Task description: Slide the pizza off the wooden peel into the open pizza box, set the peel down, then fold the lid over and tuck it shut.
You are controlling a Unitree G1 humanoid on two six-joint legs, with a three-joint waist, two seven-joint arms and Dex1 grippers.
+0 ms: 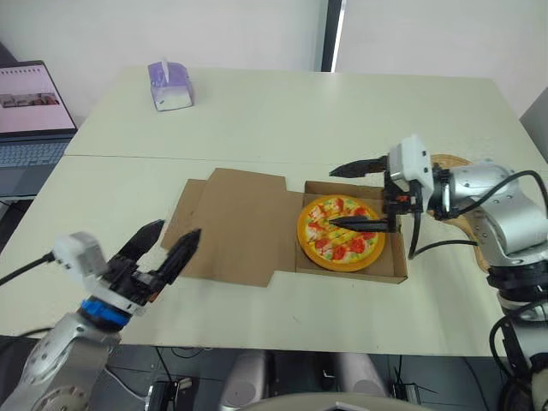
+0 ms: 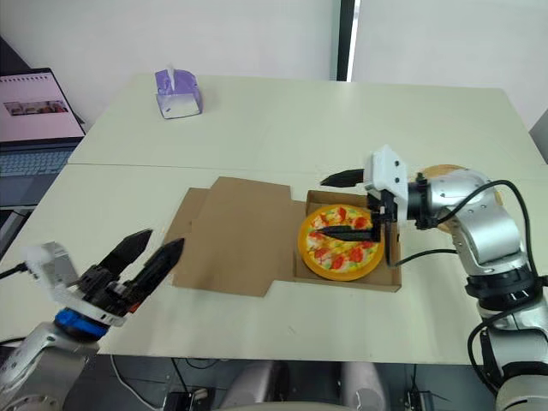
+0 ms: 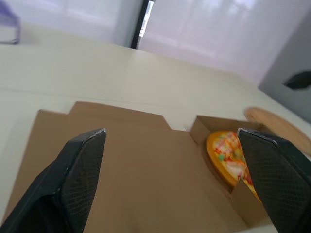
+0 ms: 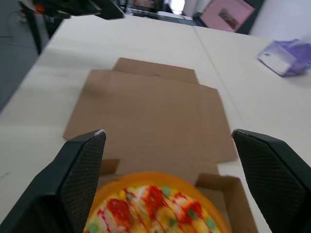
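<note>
The pizza, orange-rimmed with red and green toppings, lies inside the brown cardboard box tray. The box lid lies flat on the table to the tray's left. The round wooden peel rests on the table at the right, mostly hidden behind my right arm. My right gripper hovers open over the pizza, one finger above the box's far edge and one over the pizza. My left gripper is open near the table's front left edge, just short of the lid, holding nothing.
A purple tissue box stands at the far left of the table. A laptop sits on a separate surface further left. A seam crosses the table behind the cardboard box.
</note>
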